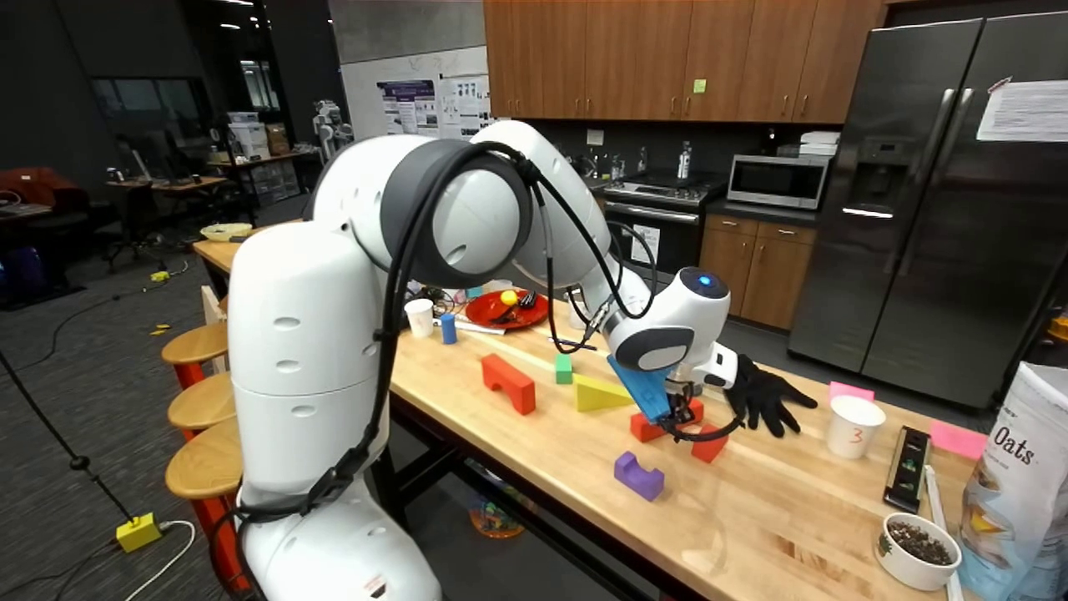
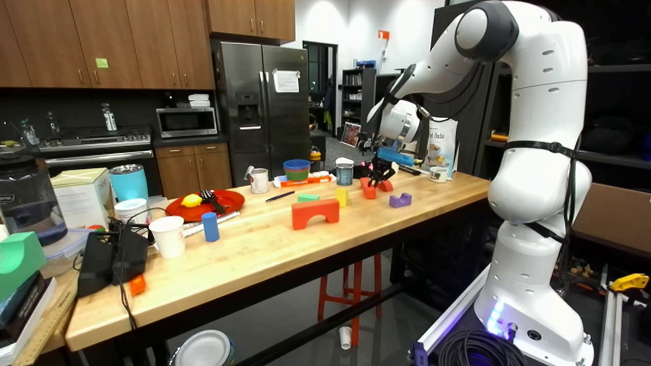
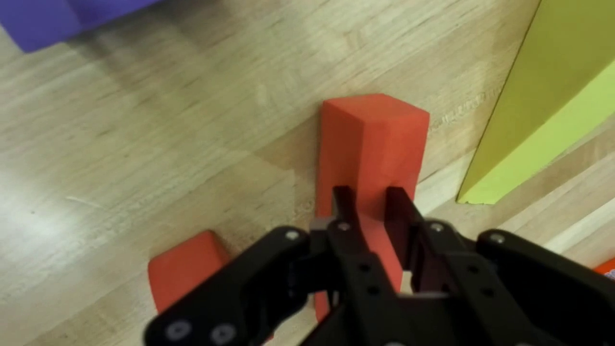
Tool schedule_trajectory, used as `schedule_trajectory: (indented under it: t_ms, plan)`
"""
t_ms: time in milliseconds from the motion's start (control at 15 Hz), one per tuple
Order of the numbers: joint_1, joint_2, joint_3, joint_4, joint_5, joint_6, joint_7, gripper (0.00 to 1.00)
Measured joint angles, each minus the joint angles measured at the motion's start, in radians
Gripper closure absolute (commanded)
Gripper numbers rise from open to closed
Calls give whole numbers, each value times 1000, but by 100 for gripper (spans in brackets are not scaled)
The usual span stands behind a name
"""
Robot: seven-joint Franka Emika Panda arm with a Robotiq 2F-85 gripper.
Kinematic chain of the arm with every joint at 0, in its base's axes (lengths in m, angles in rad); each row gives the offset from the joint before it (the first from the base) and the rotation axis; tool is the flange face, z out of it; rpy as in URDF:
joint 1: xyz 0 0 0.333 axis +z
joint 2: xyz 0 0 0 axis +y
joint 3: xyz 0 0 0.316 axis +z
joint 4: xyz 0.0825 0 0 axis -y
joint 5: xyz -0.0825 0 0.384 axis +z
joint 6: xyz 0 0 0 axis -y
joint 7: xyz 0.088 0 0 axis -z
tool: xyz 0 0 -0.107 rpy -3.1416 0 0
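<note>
My gripper point(image 1: 677, 415) points down at the table, its two black fingers on either side of the middle of a red block point(image 3: 377, 158) with a hollow in its top. The fingers are drawn together to about the block's thickness. In an exterior view the block point(image 1: 645, 427) rests on the table; the gripper hides its middle. A smaller red block point(image 3: 187, 266) lies beside it. A yellow wedge point(image 3: 552, 110) lies on the other side. A purple notched block point(image 1: 639, 477) lies nearby. A red arch block point(image 2: 315, 213) and a green block point(image 1: 563, 368) stand farther away.
A black glove point(image 1: 768, 399) lies behind the gripper. A white cup point(image 1: 855, 426), a bowl point(image 1: 897, 561) and an oats bag point(image 1: 1014, 476) stand at one end. A red plate point(image 2: 231, 201), blue cylinder point(image 2: 210, 227) and paper cup point(image 2: 169, 238) are toward the other end.
</note>
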Motion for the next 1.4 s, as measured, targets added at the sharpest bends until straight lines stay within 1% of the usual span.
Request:
schedule_trajectory:
  t_ms: [133, 333, 400, 467, 600, 733, 933, 1000, 1067, 1267, 1400]
  plan:
    - [1, -27, 1, -20, -34, 21, -4, 94]
    - [6, -100, 1, -72, -93, 60, -5, 94]
    - [9, -131, 2, -93, -113, 72, -6, 52]
    - [11, -161, 2, -113, -136, 81, -5, 51]
    - [14, -213, 2, -145, -168, 87, -4, 41]
    - [18, -245, 1, -164, -173, 85, -6, 28]
    - [23, -253, -2, -176, -158, 73, -9, 7]
    - [25, -252, -5, -178, -144, 63, -13, 2]
    - [27, -249, -9, -179, -122, 48, -19, 0]
    - [28, -237, -23, -179, -54, 2, -40, 0]
    - [26, -218, -34, -179, -33, -8, -41, 0]
